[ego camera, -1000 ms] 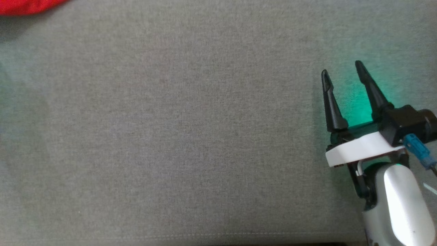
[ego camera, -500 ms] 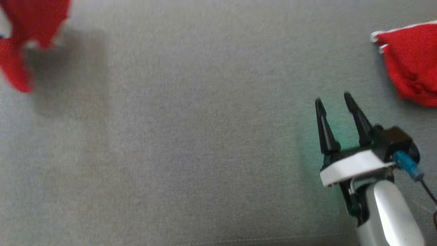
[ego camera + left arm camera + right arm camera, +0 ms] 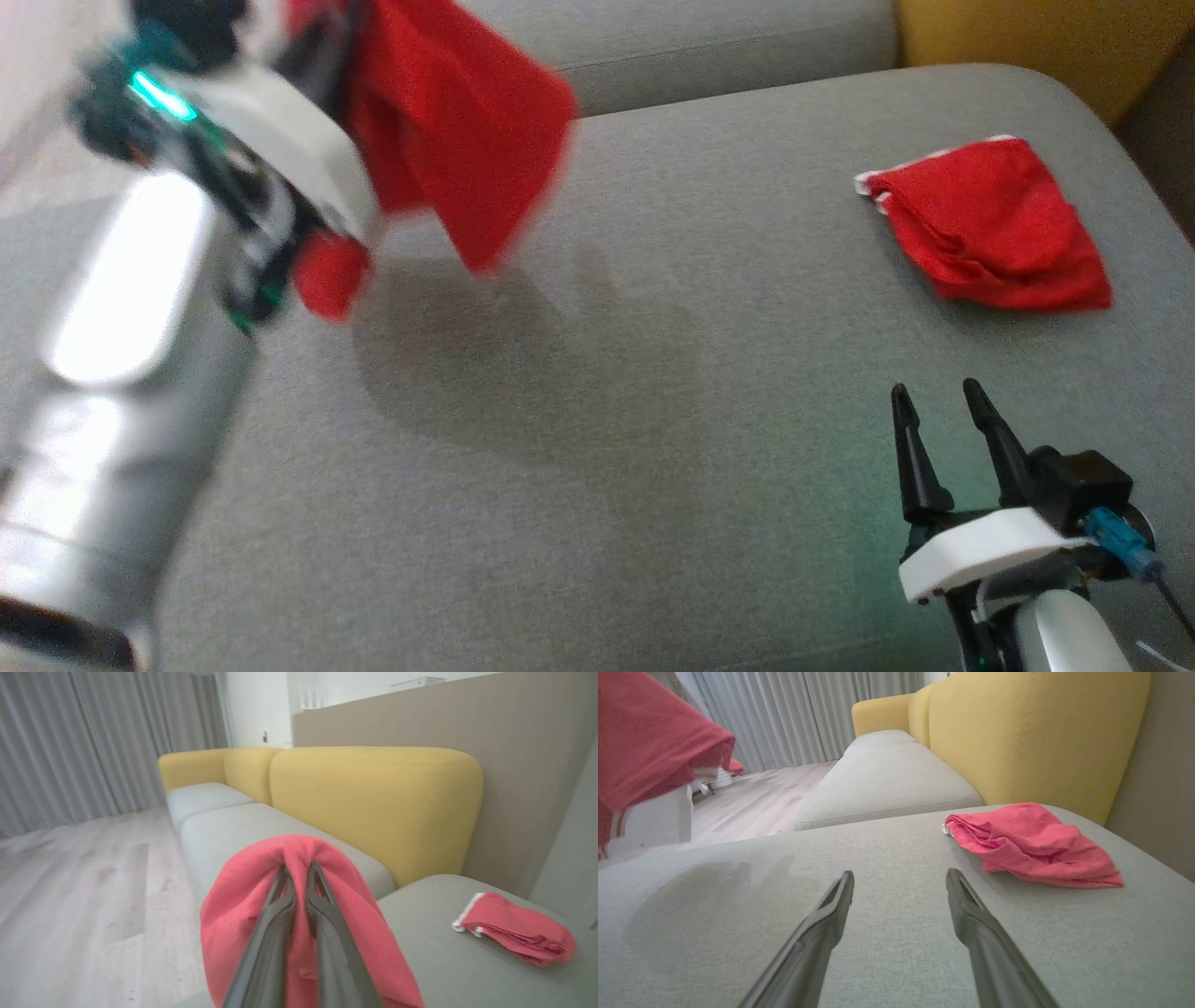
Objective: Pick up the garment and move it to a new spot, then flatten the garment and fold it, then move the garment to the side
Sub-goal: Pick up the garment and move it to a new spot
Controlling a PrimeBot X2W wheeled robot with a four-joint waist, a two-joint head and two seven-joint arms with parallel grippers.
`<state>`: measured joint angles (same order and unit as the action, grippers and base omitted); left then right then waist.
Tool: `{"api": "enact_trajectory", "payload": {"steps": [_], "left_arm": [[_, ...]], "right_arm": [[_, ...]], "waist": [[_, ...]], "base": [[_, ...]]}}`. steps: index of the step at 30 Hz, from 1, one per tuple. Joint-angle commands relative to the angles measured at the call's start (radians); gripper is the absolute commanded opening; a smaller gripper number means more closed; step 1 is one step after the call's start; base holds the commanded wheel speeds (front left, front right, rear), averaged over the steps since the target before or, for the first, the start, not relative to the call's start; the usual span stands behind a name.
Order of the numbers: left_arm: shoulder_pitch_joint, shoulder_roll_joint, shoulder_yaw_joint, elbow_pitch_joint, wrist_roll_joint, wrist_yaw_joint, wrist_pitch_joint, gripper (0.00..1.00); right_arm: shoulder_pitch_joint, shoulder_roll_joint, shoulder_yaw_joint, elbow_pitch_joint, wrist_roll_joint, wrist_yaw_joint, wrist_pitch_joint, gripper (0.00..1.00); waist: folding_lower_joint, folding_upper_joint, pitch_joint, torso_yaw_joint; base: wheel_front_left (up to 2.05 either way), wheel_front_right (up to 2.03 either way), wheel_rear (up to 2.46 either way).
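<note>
Where the garment is: the red garment [image 3: 467,121] hangs in the air from the left gripper [image 3: 299,868], above the far left part of the grey seat cushion [image 3: 597,448], and casts a broad shadow on the cushion beneath.
Left gripper: the two fingers are pinched almost together on a fold of the red garment. The cloth bulges over the tips and falls down both sides.
Left arm: the pale forearm [image 3: 121,373] is blurred in the head view, at its left edge.
Right gripper [image 3: 934,387]: the fingers are spread wide with nothing between them, low over the near right part of the cushion. They do not touch it.
Second red cloth [image 3: 990,229]: it lies folded in layers on the cushion's far right, with white trim at one corner, beyond the right gripper and apart from it.
Yellow backrest [image 3: 373,802]: it stands behind the grey cushions.
</note>
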<state>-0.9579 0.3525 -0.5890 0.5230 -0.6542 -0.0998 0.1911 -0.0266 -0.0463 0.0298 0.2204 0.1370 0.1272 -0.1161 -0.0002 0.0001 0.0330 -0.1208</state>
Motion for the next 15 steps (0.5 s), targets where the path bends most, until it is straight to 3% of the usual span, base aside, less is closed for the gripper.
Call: {"api": "enact_trajectory", "payload": {"steps": [1,9,15], "left_arm": [[0.002,0.015,0.022,-0.051,-0.01,0.016,0.002,0.0],[0.26,-0.11,-0.042,-0.061,-0.045,0.084,-0.061,0.0],[0.37,-0.209,-0.078,0.044,-0.063,0.085,-0.147,0.0]], "right_arm": [[-0.022,-0.004,0.027,-0.027,0.008,0.003,-0.013,1.0],[-0.046,-0.004,0.067,-0.015,0.034,0.003,-0.03,1.0],[-0.077,-0.004,0.095,0.008,0.045,0.003,-0.044,1.0]], "waist": [[0.0002,-0.0001,0.0,-0.021],[0.0002,-0.0001,0.076,-0.074],[0.0002,-0.0001,0.109,-0.107]], "base": [[0.0,0.0,0.0],[0.0,0.0,0.0],[0.0,0.0,0.0]]}}
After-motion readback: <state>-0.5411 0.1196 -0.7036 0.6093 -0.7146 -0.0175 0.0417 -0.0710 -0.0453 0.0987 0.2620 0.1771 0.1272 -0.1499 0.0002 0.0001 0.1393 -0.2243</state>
